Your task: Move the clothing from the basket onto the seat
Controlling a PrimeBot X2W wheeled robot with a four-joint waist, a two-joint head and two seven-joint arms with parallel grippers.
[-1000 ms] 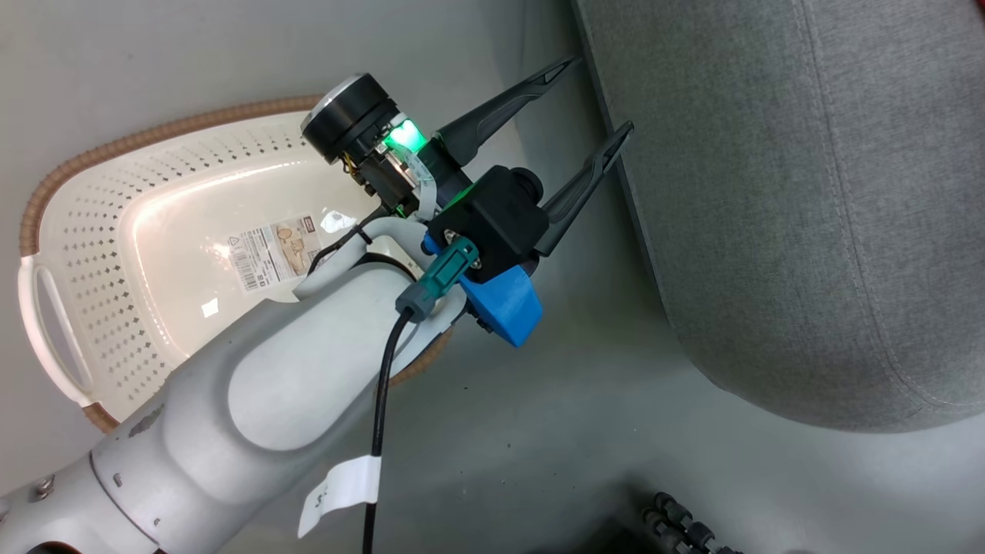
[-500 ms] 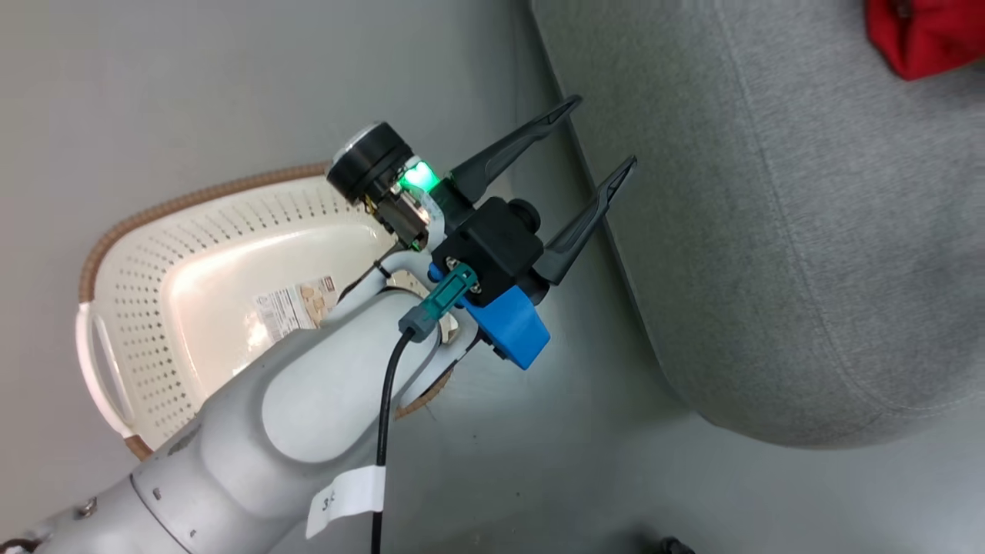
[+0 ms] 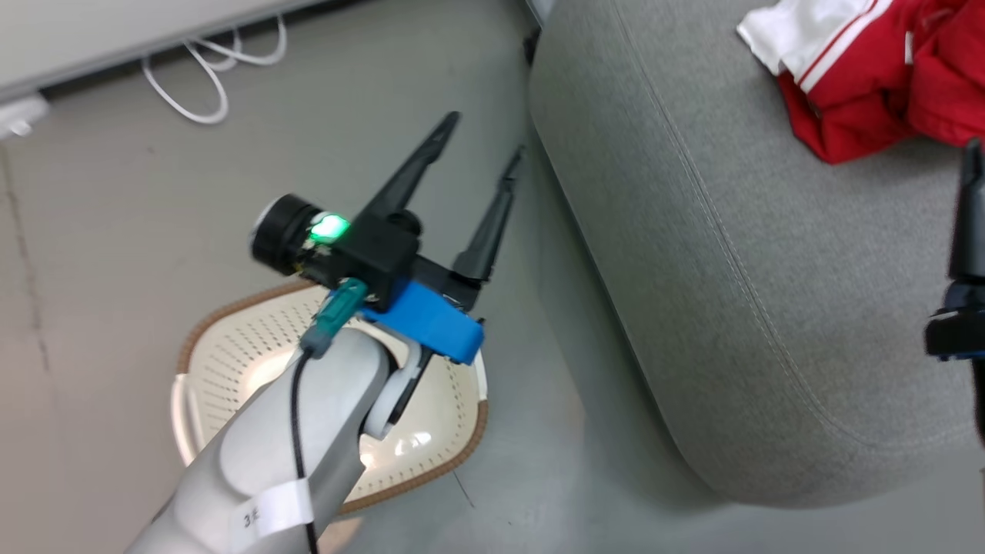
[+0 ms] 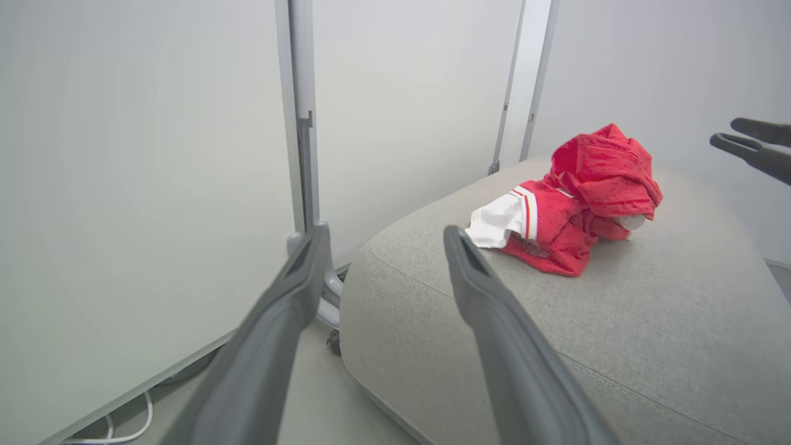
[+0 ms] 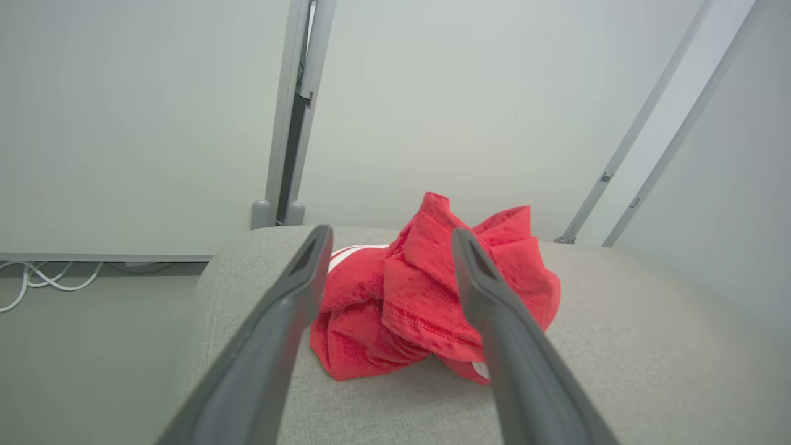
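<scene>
Red clothing [image 3: 869, 85]: heaped on grey seat [image 3: 731, 269], 1 o'clock in head view. Cream basket [image 3: 231, 346]: on floor [image 3: 115, 231], 7 o'clock, partly under my left arm [image 3: 308, 431]; no red in visible part. Spread wide, empty: left fingers [image 3: 419, 161], right fingers [image 5: 287, 296], latter just short of heap. Risk, my guess: pull-back snags loose fold, drags heap off seat. Versus second ago: head camera swung; more of heap in frame.

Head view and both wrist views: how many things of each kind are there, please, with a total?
seat: 1
basket: 1
clothing pile: 1 (red with white; the garments in it cannot be counted apart)
tools: 2, the left tool and the right tool
Total: 5
</scene>
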